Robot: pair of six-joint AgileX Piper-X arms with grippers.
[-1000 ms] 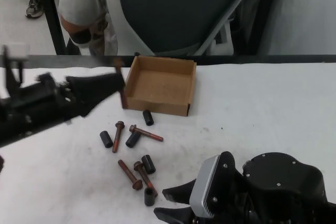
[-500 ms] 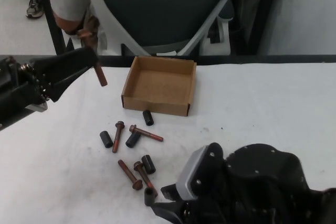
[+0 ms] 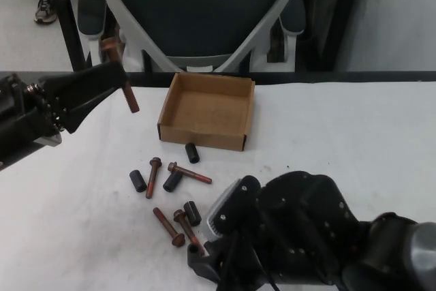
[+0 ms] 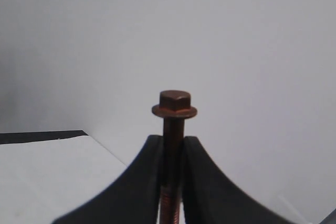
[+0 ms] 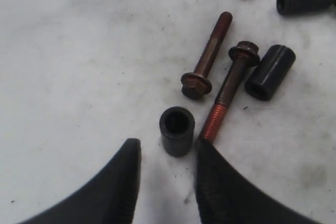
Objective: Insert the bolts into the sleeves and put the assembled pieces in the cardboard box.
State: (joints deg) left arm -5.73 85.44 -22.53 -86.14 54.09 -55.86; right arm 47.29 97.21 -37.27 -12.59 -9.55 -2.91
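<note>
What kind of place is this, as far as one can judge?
Probably a robotics lab or test room: an office chair stands behind a white bench, the left gripper holds a bolt, and loose sleeves lie near a cardboard box.

Beyond my white worktop (image 3: 354,127) I see an office chair (image 3: 204,5) with a dark back and pale frame, and pale floor (image 3: 20,42) at far left.
</note>
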